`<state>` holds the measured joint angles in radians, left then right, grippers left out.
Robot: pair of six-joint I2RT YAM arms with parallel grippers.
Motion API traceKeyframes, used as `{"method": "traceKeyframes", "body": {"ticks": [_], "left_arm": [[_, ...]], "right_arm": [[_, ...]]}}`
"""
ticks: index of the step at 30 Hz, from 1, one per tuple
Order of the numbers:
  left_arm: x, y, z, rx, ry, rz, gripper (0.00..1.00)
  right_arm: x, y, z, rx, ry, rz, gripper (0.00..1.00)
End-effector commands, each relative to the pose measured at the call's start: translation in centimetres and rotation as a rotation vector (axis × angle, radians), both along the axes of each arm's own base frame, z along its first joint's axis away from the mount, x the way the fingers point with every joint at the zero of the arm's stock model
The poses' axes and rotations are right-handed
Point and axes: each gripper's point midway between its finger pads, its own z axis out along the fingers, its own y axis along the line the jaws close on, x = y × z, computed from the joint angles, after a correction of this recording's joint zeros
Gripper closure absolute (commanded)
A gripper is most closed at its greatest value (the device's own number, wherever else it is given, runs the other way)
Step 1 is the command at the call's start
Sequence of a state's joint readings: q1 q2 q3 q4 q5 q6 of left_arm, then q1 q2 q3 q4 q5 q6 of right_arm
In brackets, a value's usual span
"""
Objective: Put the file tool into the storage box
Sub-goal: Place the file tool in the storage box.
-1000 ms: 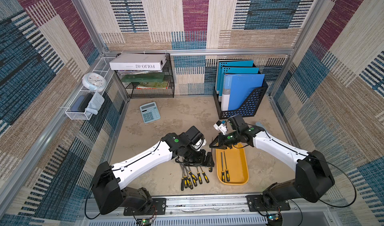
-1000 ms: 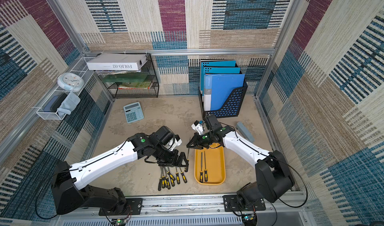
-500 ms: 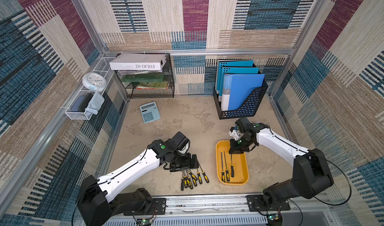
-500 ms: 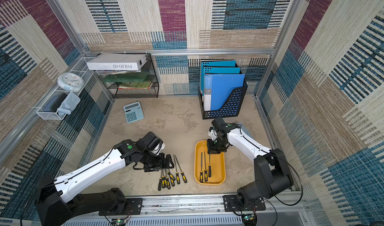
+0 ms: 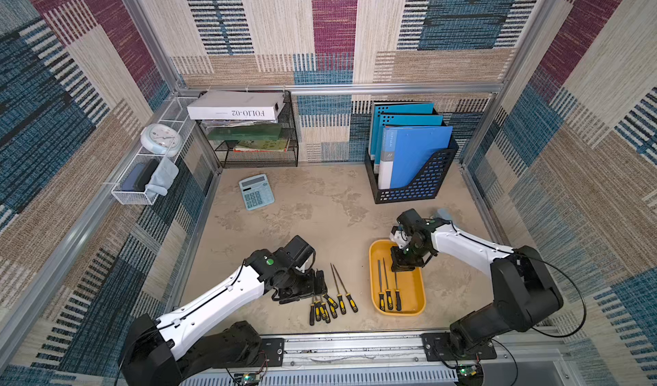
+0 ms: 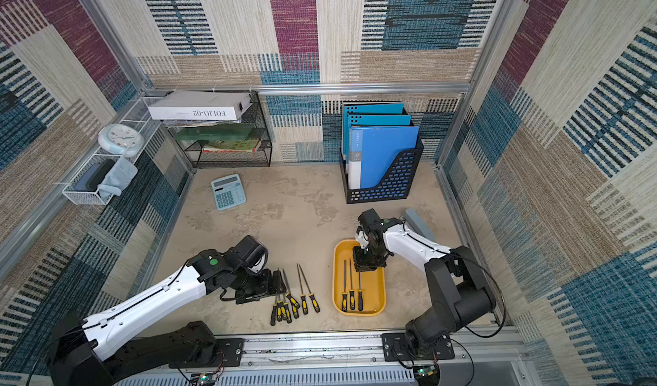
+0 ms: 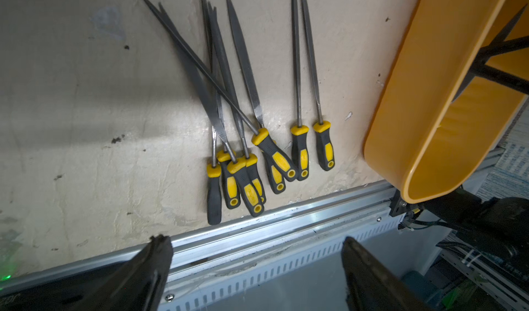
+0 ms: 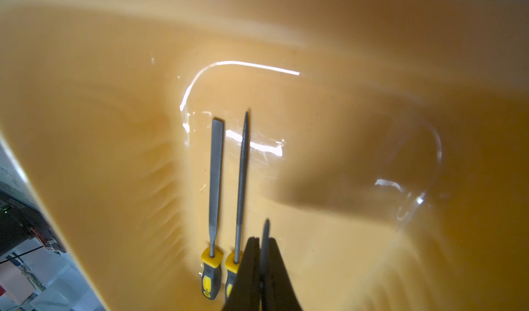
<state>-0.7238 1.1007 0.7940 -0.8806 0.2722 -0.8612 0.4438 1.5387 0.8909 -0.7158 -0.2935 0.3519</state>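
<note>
The yellow-orange storage box (image 5: 372,259) sits on the table at the front right, with two file tools (image 5: 384,284) lying side by side in it. My right gripper (image 5: 401,266) reaches down into the box, shut on the blade of a third file tool (image 5: 396,290) whose handle points toward the front. In the right wrist view the jaws (image 8: 262,242) pinch that thin blade (image 8: 266,227) beside the two lying files (image 8: 216,180). My left gripper (image 5: 319,284) hangs open and empty over several loose files (image 5: 332,302); they also show in the left wrist view (image 7: 243,152).
A calculator (image 5: 256,191) lies at the back left. A black folder holder (image 5: 412,188) with blue folders and a black mesh rack (image 5: 257,153) stand along the back wall. A grey-blue block (image 6: 419,222) lies behind my right arm. An aluminium rail (image 5: 355,341) borders the front.
My right gripper carried the file from the middle of the table to the right and down into the storage box. My left arm drew back toward the loose files, its gripper open.
</note>
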Motion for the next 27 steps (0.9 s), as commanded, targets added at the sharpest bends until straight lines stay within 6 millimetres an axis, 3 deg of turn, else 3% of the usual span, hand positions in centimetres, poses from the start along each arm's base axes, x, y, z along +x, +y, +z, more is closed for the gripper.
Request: {"method": "traceKeyframes", "body": {"ticks": [1, 5, 8, 12, 16, 22, 27], "left_arm": [[-0.4, 1.1, -0.8, 0.047, 0.017, 0.037, 0.06], [-1.2, 1.9, -2.1, 0.082, 0.056, 0.052, 0.10], [-1.7, 2.2, -2.9, 0.099, 0.085, 0.057, 0.19], [-2.1, 2.2, -3.5, 0.107, 0.119, 0.062, 0.24], [-2.4, 1.5, -3.5, 0.111, 0.146, 0.066, 0.26], [-3.1, 0.6, -3.7, 0.132, 0.215, 0.127, 0.43], [-3.5, -0.4, -4.2, 0.172, 0.257, 0.151, 0.47]], "right_arm": [[0.0, 0.2, -0.6, 0.006, 0.003, -0.005, 0.98], [-0.4, 0.1, -1.0, 0.008, 0.011, -0.014, 0.84], [-0.4, 0.0, -0.6, 0.008, 0.001, -0.020, 0.74], [0.0, -0.2, 0.4, -0.001, -0.022, -0.019, 0.68], [0.5, -0.1, 1.5, 0.000, -0.047, -0.021, 0.65], [1.5, 0.3, 3.2, 0.018, -0.089, -0.016, 0.65], [1.6, 0.4, 3.7, 0.021, -0.100, -0.004, 0.66]]}}
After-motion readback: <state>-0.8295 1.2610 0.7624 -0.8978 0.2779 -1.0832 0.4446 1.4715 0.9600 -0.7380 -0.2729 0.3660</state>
